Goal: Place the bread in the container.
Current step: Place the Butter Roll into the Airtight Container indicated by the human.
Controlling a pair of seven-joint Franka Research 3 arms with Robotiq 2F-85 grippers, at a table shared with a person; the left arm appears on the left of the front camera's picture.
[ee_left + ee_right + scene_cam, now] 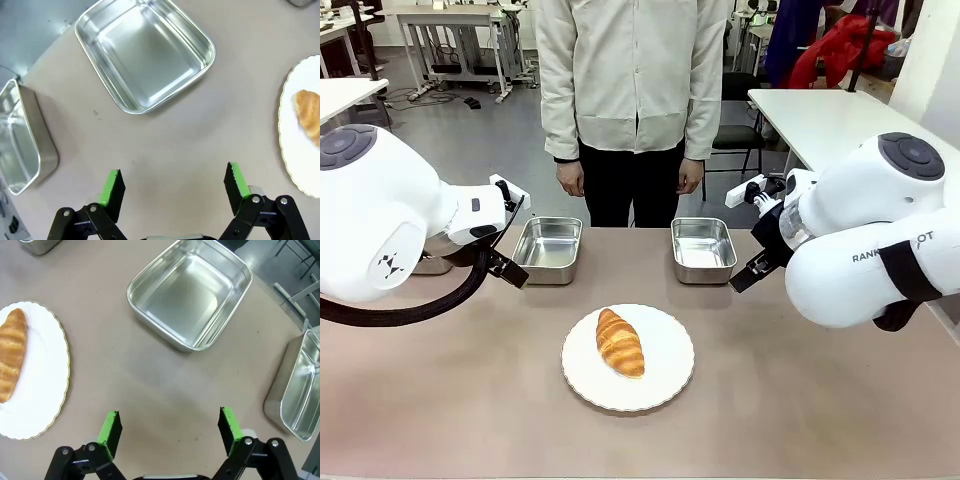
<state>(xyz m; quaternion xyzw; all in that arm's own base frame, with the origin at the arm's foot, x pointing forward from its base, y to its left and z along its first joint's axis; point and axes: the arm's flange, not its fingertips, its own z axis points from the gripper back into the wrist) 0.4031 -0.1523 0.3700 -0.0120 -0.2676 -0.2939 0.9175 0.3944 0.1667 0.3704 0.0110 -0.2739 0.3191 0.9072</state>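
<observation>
The bread, a golden-brown croissant (620, 342), lies on a round white plate (665, 372) at the table's middle front. Two shiny steel pans stand behind it, each a possible container: one at the left (549, 248) and one at the right (703, 249). My left gripper (174, 180) hangs open over bare table, near the left pan (145, 55), with the croissant (309, 115) off to one side. My right gripper (170, 425) is open too, above the table just to the right of the right pan (190, 292). Neither holds anything.
A person stands at the far edge with both hands hanging down. Further pans stand outward of each arm, one past the left pan (17, 145) and one past the right pan (300, 390). Both arm bodies loom over the table's left and right sides.
</observation>
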